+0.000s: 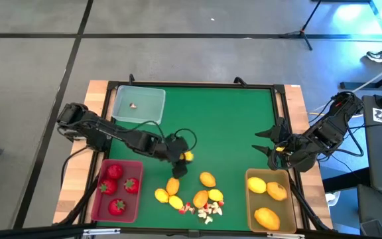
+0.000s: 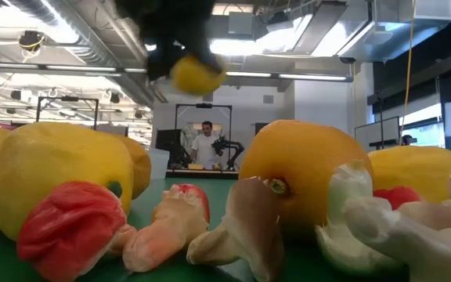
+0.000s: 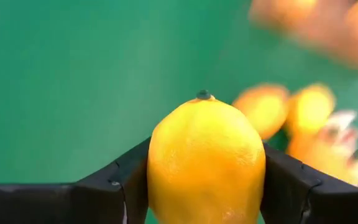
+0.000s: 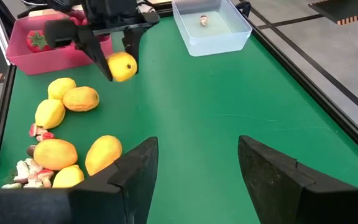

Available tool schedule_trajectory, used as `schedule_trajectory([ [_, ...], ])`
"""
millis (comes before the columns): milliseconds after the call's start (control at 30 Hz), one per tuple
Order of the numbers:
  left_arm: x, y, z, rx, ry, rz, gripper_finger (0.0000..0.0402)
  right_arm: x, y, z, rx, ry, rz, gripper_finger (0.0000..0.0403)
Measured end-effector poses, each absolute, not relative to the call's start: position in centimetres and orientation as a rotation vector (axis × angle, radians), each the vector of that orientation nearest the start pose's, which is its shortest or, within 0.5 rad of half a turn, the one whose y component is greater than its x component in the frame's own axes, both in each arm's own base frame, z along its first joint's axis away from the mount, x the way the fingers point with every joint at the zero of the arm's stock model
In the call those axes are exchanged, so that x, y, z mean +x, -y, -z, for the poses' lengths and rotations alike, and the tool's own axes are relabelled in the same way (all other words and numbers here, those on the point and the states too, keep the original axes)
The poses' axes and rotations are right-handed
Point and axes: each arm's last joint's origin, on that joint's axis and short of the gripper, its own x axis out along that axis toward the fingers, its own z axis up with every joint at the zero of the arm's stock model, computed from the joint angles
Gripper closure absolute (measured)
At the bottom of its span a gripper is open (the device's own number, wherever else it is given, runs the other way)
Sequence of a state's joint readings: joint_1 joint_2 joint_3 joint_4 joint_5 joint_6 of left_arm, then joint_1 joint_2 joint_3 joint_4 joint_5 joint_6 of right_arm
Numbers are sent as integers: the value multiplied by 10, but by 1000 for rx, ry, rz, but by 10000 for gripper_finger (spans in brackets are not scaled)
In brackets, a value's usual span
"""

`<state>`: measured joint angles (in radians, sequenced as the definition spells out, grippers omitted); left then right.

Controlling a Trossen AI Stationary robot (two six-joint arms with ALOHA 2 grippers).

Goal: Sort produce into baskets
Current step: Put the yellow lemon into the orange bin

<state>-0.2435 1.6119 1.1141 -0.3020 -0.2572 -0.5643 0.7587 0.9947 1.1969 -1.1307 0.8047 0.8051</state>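
A: Closest to the low camera, what lies on the table?

B: Pale white-and-red bits (image 2: 233,227) sit right at the lens, with big yellow and orange lemons (image 2: 304,176) just behind them on the green table (image 1: 224,119).

A: Where are the arms?

B: From above, the left pincer (image 1: 181,158) hangs over mid-table, its 2 fingers (image 3: 120,180) clamped on either side of a yellow lemon (image 3: 207,165), which is lifted clear of the mat. The right pincer (image 1: 270,141) waits with its fingers spread and empty, near the tan basket (image 1: 251,199).

A: And the baskets?

B: The red basket (image 1: 98,206) holds 4 strawberries. The tan one holds 3 lemons. The clear basket (image 1: 156,99) at the far left holds 1 tiny bit. About 6 lemons and the bits lie loose between the red and tan baskets.

A: Which step is this?

B: Likely carrying a lemon. Next, the left arm would need to swing it over the loose pile to the tan basket, or pass it to the right pincer, before letting go.
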Motion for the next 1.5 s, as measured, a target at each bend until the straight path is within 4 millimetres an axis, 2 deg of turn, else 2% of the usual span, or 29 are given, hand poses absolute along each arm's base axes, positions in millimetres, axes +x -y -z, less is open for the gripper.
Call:
schedule_trajectory([
  [167, 359, 67, -242, -314, -514, -168, 179, 128, -93, -363, 126, -574, 292, 182],
  [300, 376, 67, -233, -304, -412, -128, 179, 128, -93, -363, 126, -573, 293, 182],
  [467, 401, 73, -221, -316, -384, -71, 179, 128, -93, -363, 126, -573, 293, 182],
  [767, 460, 94, -219, -236, -333, 10, 179, 129, -93, -363, 128, -570, 295, 182],
  [967, 491, 103, -211, -212, -291, 93, 179, 129, -93, -363, 129, -570, 295, 182],
  [1333, 527, 114, -206, -171, -183, 167, 178, 129, -93, -363, 132, -565, 296, 182],
  [1500, 539, 118, -203, -63, -158, 201, 178, 129, -93, -363, 134, -563, 297, 182],
])
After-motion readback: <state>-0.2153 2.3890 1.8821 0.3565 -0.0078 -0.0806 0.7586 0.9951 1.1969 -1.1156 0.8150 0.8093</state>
